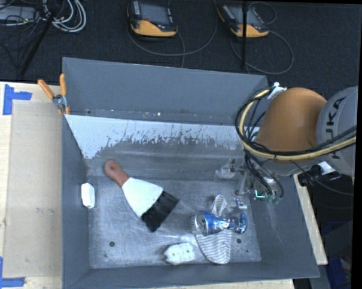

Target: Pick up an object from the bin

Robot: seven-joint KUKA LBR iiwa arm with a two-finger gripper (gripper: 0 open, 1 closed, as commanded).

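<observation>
Gripper [242, 204] is hanging low in the right part of the bin [171, 104], under the arm's orange cover [290, 119]. Can't tell from this angle if it's open or closed, and nothing is visibly held. Nearest item: crushed clear plastic bottle with a blue label [216, 223], lying just below-left of the gripper, lower right of the bin floor; contact unclear. The upper end of a striped grey-white cloth [216, 248] is just above the bottle, and the cloth is lying right under it. A white crumpled lump [180, 253] is sitting left of the cloth. A wood-handled brush [140, 196] with black bristles is lying diagonally mid-floor, well apart. A small white block [88, 195] is sitting at the left wall.
</observation>
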